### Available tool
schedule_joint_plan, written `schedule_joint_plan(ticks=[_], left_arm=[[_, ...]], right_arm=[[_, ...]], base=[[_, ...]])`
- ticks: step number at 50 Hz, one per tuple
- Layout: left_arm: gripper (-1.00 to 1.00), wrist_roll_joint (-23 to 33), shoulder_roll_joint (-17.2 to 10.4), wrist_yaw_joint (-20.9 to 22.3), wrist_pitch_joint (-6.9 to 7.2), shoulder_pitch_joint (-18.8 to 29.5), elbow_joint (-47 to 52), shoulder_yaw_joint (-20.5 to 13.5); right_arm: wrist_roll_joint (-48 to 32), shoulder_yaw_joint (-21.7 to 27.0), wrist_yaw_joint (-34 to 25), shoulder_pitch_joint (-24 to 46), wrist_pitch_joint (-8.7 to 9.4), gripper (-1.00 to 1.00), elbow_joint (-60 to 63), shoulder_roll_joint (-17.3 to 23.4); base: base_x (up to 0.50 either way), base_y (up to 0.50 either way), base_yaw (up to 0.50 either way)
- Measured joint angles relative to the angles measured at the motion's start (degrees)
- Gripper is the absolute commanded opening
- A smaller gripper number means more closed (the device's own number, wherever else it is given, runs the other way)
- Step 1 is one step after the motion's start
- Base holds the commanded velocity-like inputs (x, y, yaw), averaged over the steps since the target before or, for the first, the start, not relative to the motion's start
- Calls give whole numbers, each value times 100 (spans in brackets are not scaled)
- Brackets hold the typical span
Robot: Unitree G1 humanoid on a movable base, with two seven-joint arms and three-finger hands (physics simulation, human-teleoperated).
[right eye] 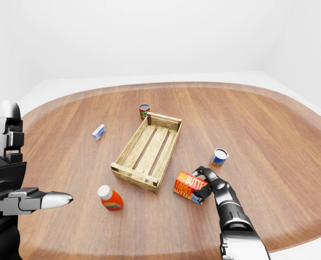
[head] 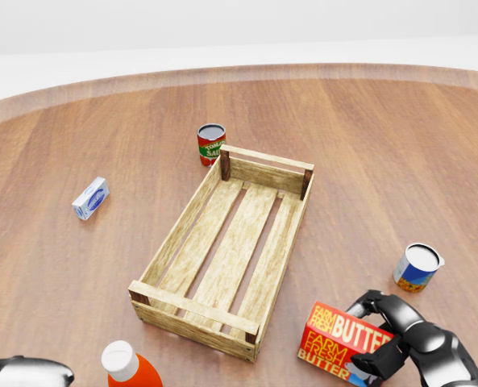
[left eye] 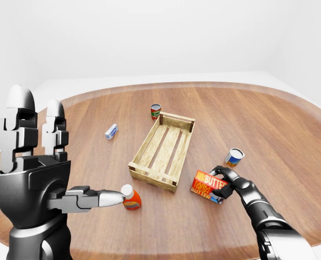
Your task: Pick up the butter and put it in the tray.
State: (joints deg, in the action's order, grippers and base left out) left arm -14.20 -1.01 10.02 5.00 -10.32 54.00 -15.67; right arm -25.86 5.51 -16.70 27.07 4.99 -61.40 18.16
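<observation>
The butter point(head: 338, 341) is a red box with yellow lettering at the bottom right of the head view, tipped up off the table on one edge. My right hand point(head: 381, 339) is shut on its right end, fingers curled over the top edge and the thumb below. The tray point(head: 229, 244) is a slatted wooden crate, empty, just left of the butter. My left hand point(left eye: 35, 162) stands raised at the far left of the left-eye view, fingers straight up and thumb out, holding nothing.
A red tomato can point(head: 210, 144) stands at the tray's far corner. A blue-and-white can point(head: 417, 267) stands right of the butter. A small blue-white carton point(head: 90, 197) lies to the left, and an orange bottle with a white cap point(head: 127, 367) is at the bottom left.
</observation>
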Motion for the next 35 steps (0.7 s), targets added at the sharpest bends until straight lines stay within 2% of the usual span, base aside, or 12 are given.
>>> schedule_joint_plan(ticks=[19,35], left_arm=[[100,-54,-4,3,0,-1,80,-45],[100,-64,-4,-1,0,11,93,-49]], right_arm=[[78,-235,-297,-42,1,-100,392,238],[-251,-32,-1038,-696,1,-100,3121,386]], base=[[0,0,0],[0,0,0]])
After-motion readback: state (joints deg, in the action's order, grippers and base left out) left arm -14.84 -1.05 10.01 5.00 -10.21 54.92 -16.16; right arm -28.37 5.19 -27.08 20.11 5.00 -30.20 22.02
